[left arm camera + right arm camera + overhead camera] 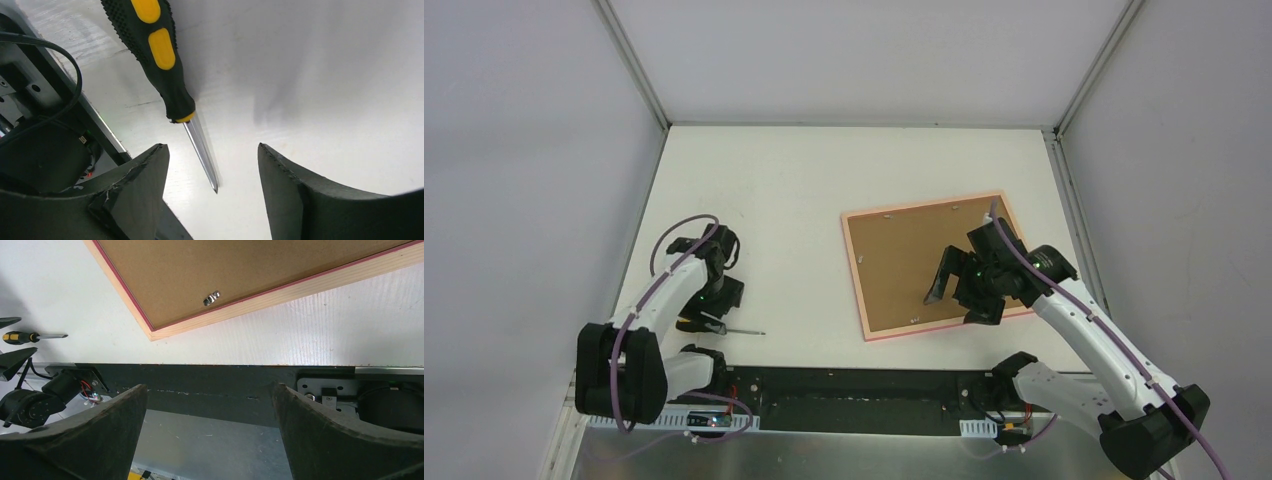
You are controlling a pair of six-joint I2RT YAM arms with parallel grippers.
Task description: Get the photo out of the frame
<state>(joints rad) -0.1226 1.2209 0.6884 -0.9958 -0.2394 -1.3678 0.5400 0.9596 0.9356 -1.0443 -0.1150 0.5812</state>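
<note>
Frame lay face down on the right half of the white tabletop, turned a little askew; thin pink border all round, pale wooden side showing on the near edge in the right wrist view. Photo sat inside the frame, only its brown backing board upward; printed side hidden from every view. One small metal tab sat on the backing near the frame's near corner, and a few pale specks showed along the border from above, too small to make out.

Right hand hung over the near right part of the frame, fingers spread wide, nothing between them; from its own camera the hand looked past the frame's near corner toward the black base rail at the table's edge; whether a fingertip touched the backing I could not tell.

Left hand was well apart from the frame, low over the near left of the tabletop, above a screwdriver; fingers parted, gripping nothing. Screwdriver lay flat on the tabletop, black handle with yellow insets, bare metal shaft pointing toward the frame, its tip between the two fingers but clear of both.
</note>
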